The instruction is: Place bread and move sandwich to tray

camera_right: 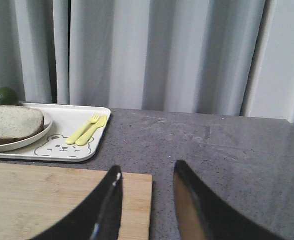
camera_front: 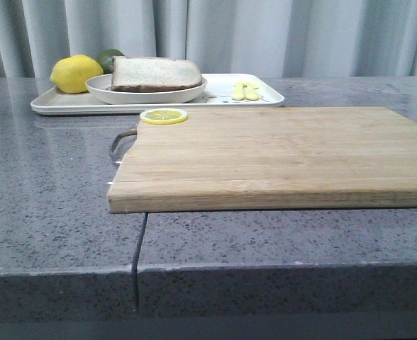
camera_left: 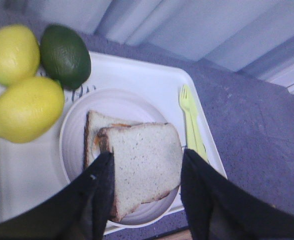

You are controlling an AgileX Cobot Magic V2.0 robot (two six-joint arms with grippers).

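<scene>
The sandwich [camera_front: 157, 74] lies on a round white plate [camera_front: 106, 91] on the white tray [camera_front: 59, 106] at the back left. In the left wrist view a thick pale bread slice [camera_left: 144, 142] lies askew on a thinner slice [camera_left: 93, 127] with some orange at its edge. My left gripper [camera_left: 147, 154] is open well above the plate, its fingers showing on either side of the top slice; it is out of the front view. My right gripper [camera_right: 148, 168] is open and empty over the right end of the wooden cutting board [camera_right: 47, 200]. The tray [camera_right: 87, 147] shows far beyond it.
The cutting board [camera_front: 279, 152] fills the middle of the grey table, with a lemon slice [camera_front: 164, 115] at its back left corner. Two lemons [camera_left: 27, 107], a green fruit [camera_left: 65, 55] and yellow plastic cutlery [camera_left: 189, 120] share the tray. Curtains hang behind.
</scene>
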